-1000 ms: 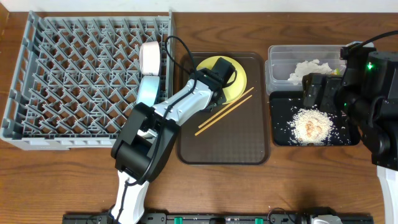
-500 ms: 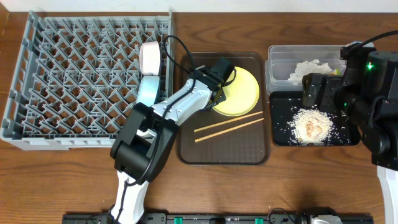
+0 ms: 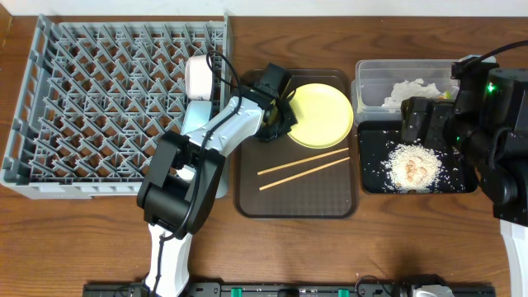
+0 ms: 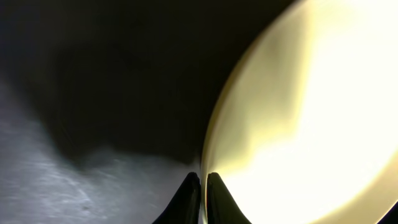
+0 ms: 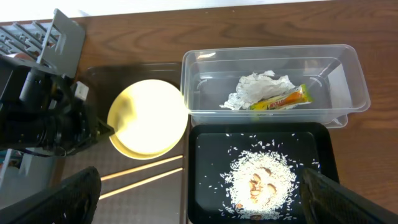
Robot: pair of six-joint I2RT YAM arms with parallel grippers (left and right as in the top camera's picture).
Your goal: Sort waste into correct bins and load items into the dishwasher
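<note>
Starting at the left of the overhead view, the grey dish rack (image 3: 99,107) fills that side of the bench (image 3: 82,239), with a white bowl (image 3: 198,76) standing on edge among the pegs by its right wall. The left arm reaches across that wall to the brown tray (image 3: 297,198) in the middle of the frame. The left pincer (image 4: 202,183) is closed almost fully, its two tips nipping the left rim of the yellow plate (image 3: 322,115). The plate sits at the upper part of the brown tray, and whether it is lifted clear of the tray cannot be told. Two chopsticks (image 3: 302,167) lie loose on the tray just below it.

Further right, the clear tub (image 3: 367,91) holds the crumpled tissue (image 3: 410,89) and the orange-and-yellow wrapper (image 5: 281,98). The black tray (image 3: 458,186) below it carries a heap of rice (image 3: 412,165). The right pincer (image 5: 199,180) hangs above these bins, spread wide with nothing in it.

The likely next step is carrying the plate left into the rack, and the grip is the weak point. A thin pinch on one edge leaves the whole plate hanging off to the side, so it may swivel or slide out. If it dropped, it could scatter the chopsticks. The route also crosses the rack wall close to the white bowl, so a low or tilted plate could catch the wall, the pegs or the bowl.
</note>
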